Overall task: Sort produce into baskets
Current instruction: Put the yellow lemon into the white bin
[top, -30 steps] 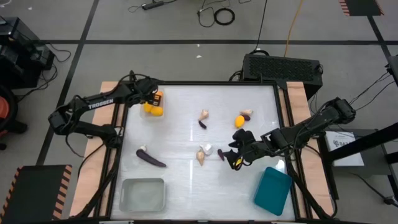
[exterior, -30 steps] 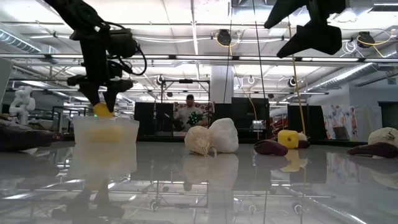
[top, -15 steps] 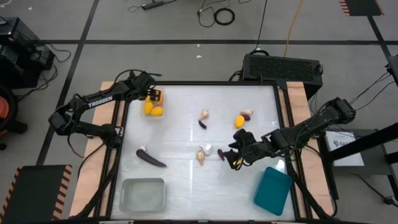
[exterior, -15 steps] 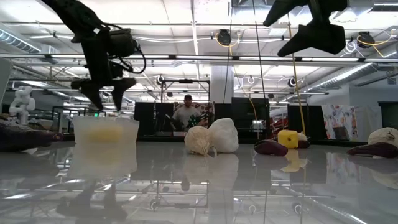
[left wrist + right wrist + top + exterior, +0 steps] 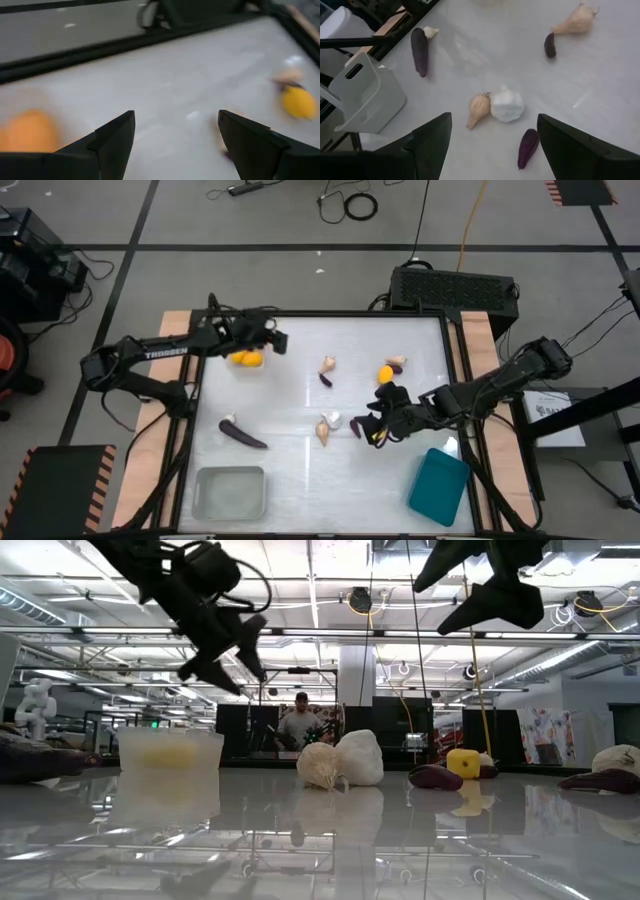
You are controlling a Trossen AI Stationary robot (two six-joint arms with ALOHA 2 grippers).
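The small clear basket (image 5: 245, 358) at the table's far left holds orange-yellow fruits (image 5: 168, 753). My left gripper (image 5: 276, 338) hangs open above the table just right of it, holding nothing (image 5: 175, 135). My right gripper (image 5: 378, 428) is open and held above the table right of centre (image 5: 492, 145). Ahead of it lie a beige bulb (image 5: 479, 109), a white bulb (image 5: 507, 105) and a tiny eggplant (image 5: 528, 146). A long eggplant (image 5: 243, 434) lies at the left. Another orange fruit (image 5: 385, 374) lies at the far right.
The greyish basket (image 5: 230, 492) stands at the near left and the teal basket (image 5: 438, 485) at the near right. A bulb (image 5: 328, 365) and a tiny eggplant (image 5: 325, 379) lie far of centre. A person shows in the room behind (image 5: 298, 725).
My left gripper opened above the clear basket and let an orange fruit drop into it. It then swung toward the table's right, away from the basket, and tipped up from pointing down to a slant. My right arm kept still.
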